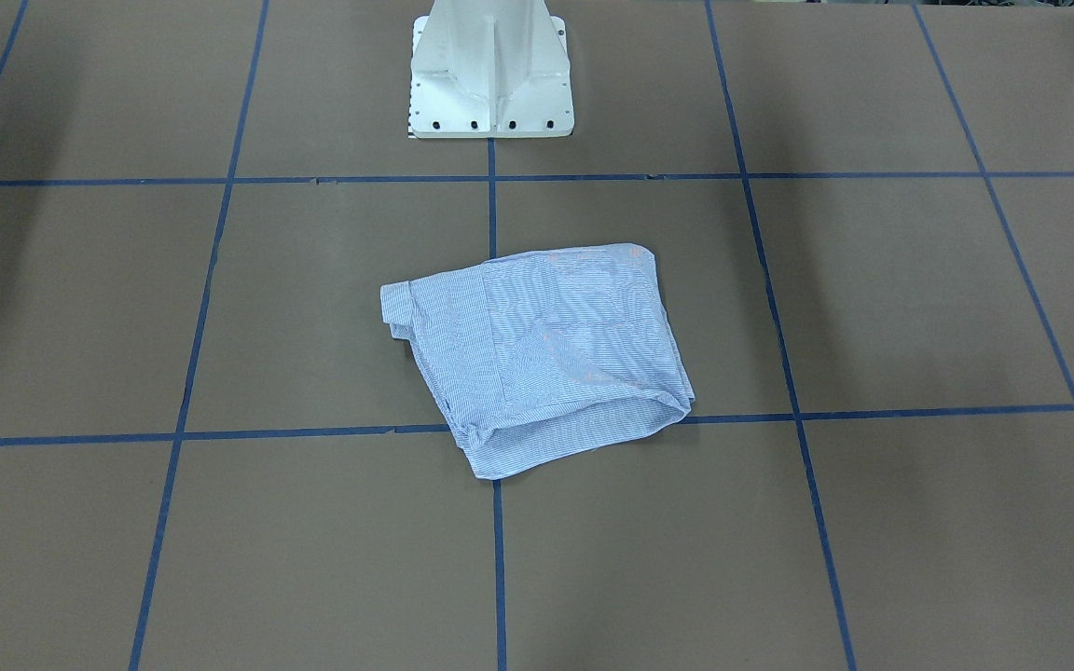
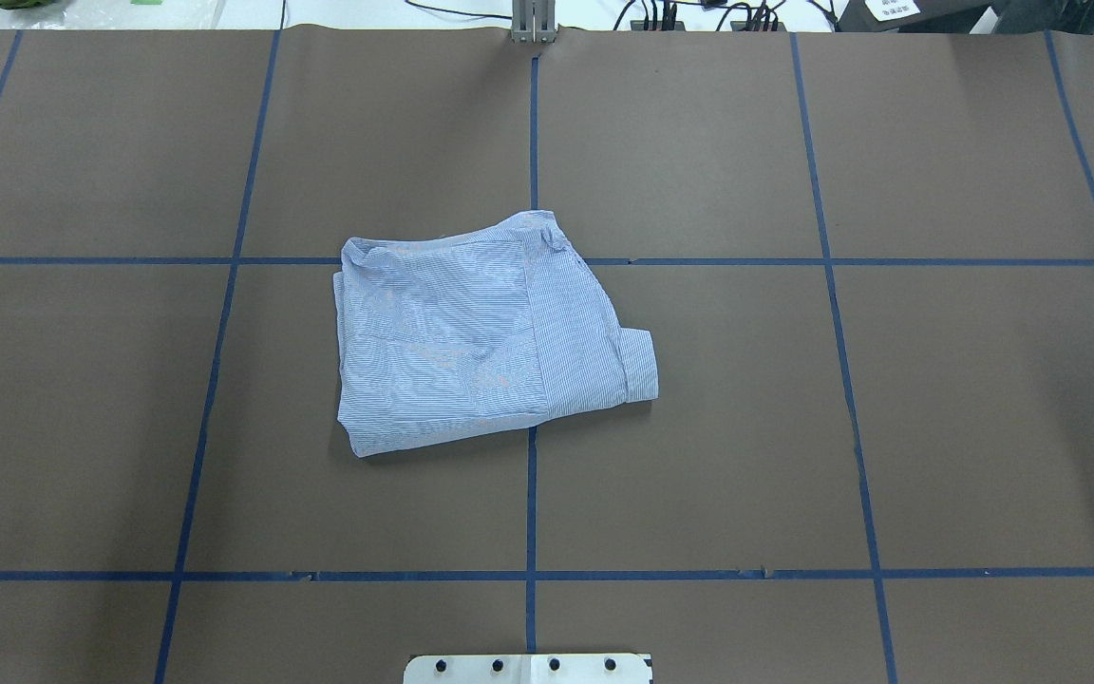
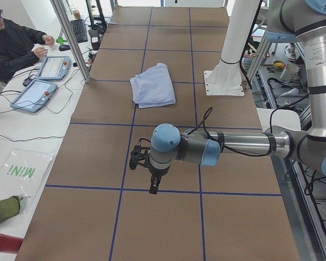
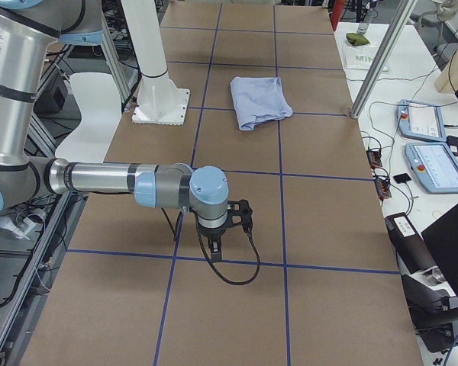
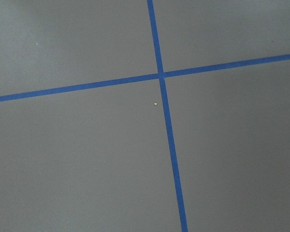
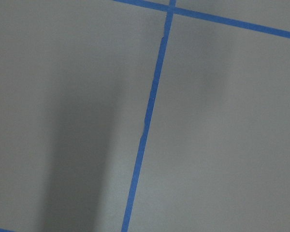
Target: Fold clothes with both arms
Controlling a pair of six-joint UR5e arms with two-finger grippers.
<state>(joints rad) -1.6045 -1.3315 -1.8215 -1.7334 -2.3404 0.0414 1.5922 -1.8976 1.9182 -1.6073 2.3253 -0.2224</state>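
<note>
Across the whole brown paper-covered table [image 2: 984, 427], blue tape lines [image 2: 531, 494] mark out a grid of big rectangles, and the overhead and front cameras catch neither arm, only soft shadows near the table's ends. The left arm [image 3: 233, 144] shows in one side view alone, a silver-grey tube with light blue joint caps and a black cable looping off it, its upper part cut off at the frame edge. Same story for the right arm [image 4: 107, 179] from the other end. The left gripper [image 3: 154, 174] hangs fingers-down over a tape line and the right gripper [image 4: 216, 242] does likewise, both well apart from the cloth; from these angles I cannot tell whether either one's fingers are apart or together. Both wrist cameras see only paper and tape, no fingers.

The white pedestal [image 1: 488, 75] is cropped at the top. The shirt [image 2: 471, 332], light blue with fine white stripes, lies near the table's middle as a soft, roughly square folded bundle, straddling a tape crossing, mostly on the robot's left of the centre line. One cuff [image 2: 637, 366] pokes out toward the robot's right; whatever lies inside the fold is hidden.

Off on the side bench, a person [image 3: 11, 46] sits half out of frame beside two teach pendants [image 3: 33, 95]. A clear plastic bag [image 3: 19, 174] carries green lettering that looks like "MINI". The sticker on the left arm's upright tube is too small to read.
</note>
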